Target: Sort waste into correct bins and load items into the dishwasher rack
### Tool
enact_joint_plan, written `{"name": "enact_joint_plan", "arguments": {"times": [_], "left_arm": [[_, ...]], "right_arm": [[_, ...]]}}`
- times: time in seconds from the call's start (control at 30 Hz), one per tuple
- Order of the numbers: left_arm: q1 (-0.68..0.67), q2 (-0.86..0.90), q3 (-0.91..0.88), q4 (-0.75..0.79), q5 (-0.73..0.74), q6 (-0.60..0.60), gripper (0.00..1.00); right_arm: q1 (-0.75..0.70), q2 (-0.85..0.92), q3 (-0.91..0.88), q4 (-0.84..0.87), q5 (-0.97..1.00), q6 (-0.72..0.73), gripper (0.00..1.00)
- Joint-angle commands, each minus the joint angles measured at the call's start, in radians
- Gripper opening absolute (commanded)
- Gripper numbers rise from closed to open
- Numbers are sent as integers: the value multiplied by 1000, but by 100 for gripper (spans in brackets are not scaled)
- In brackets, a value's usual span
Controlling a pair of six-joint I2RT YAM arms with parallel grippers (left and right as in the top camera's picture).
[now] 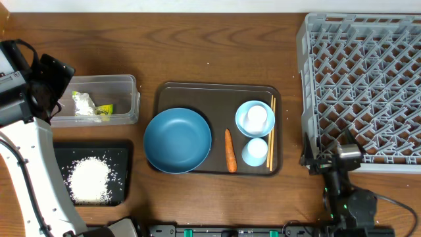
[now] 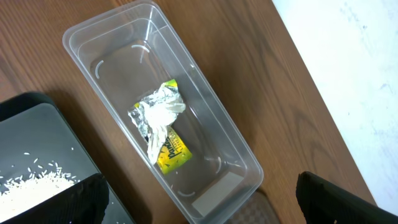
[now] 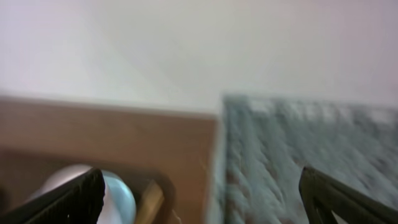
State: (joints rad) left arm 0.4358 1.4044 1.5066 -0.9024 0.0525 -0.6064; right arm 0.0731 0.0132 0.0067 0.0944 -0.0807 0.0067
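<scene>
The crumpled yellow-green and silver wrapper point(image 2: 163, 124) lies inside the clear tub point(image 2: 205, 93). Above the tub's near end hovers my left gripper point(image 2: 202, 204), open and holding nothing. White rice point(image 1: 89, 179) is heaped on the black tray point(image 1: 123, 158). On the brown serving tray point(image 1: 217, 86) are the dark-blue bowl point(image 1: 177, 140), the orange carrot point(image 1: 230, 150), a light-blue bowl point(image 1: 245, 112) with a pale cup point(image 1: 256, 118) in it, a second pale cup point(image 1: 254, 151) and the chopsticks point(image 1: 271, 131). My right gripper point(image 1: 327, 160) stands open and empty by the near left corner of the grey rack point(image 1: 368, 79).
The left arm's white link point(image 1: 33, 171) runs along the table's left side beside the black tray. The right arm's base point(image 1: 352, 207) sits at the front edge, below the rack. The right wrist view is blurred; it shows the rack's edge point(image 3: 298, 155) and the chopsticks point(image 3: 149, 199).
</scene>
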Motion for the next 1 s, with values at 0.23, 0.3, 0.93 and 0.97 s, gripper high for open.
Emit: {"name": "enact_joint_plan", "arguments": {"times": [0.23, 0.3, 0.93, 0.97], "left_arm": [[2, 0, -3, -3, -12, -9, 98], [2, 0, -3, -3, -12, -9, 98], [2, 0, -3, -3, -12, -9, 98], [2, 0, -3, -3, -12, -9, 98]], "right_arm": [[-8, -4, -1, 261, -425, 408, 99], [-8, -4, -1, 306, -425, 490, 99], [-8, 314, 316, 51, -472, 449, 99], [-8, 367, 363, 15, -478, 439, 99]]}}
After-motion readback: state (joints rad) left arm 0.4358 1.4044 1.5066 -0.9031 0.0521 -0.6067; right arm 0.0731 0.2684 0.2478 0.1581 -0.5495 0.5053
